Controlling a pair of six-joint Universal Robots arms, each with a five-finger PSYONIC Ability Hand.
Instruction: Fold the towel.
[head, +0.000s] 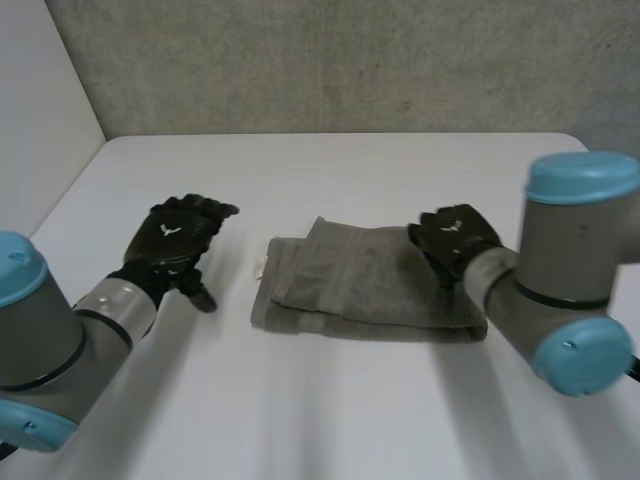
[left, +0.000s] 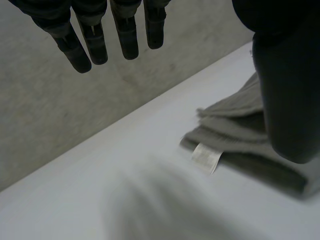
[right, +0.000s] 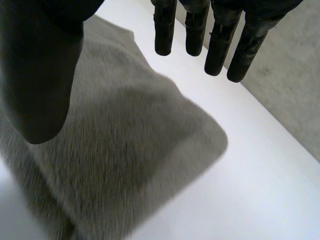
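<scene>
On the worktop (head: 330, 400), the towel (head: 365, 285) is overhung at its right end by the right robot hand (head: 455, 238); the left robot hand (head: 175, 240) is held clear, both unclenched.

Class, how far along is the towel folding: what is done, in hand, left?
Done: the grey towel lies in stacked layers on the table. In hand: nothing; right hand open over one end, left hand open beside it. Left: perhaps squaring the uneven layers.
</scene>
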